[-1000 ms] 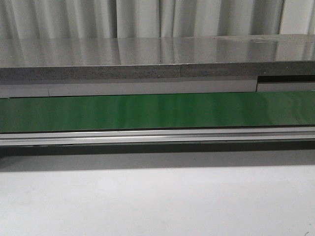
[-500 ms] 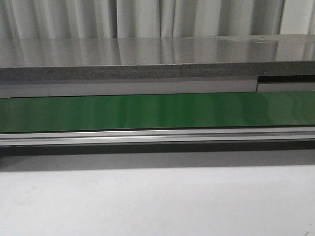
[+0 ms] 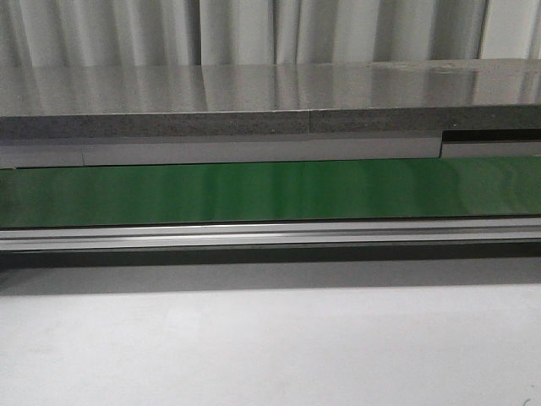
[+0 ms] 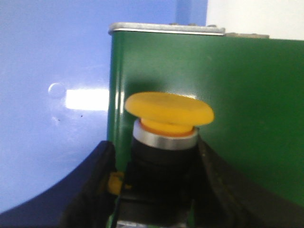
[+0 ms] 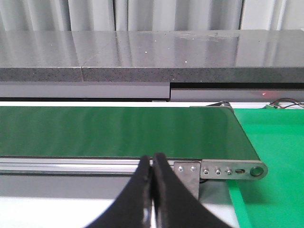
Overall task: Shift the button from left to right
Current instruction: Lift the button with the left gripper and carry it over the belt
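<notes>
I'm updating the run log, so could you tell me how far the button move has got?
Early stage. The button sits between the left gripper's fingers over the green belt, apparently gripped. The right gripper waits shut and empty. The front view shows no button on the belt, so the carry rightward remains.

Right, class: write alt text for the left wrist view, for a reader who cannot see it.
A button with a yellow-orange mushroom head, silver collar and black body sits between the left gripper's black fingers, over a green conveyor belt. A blue surface lies beside the belt's metal-capped end.
</notes>
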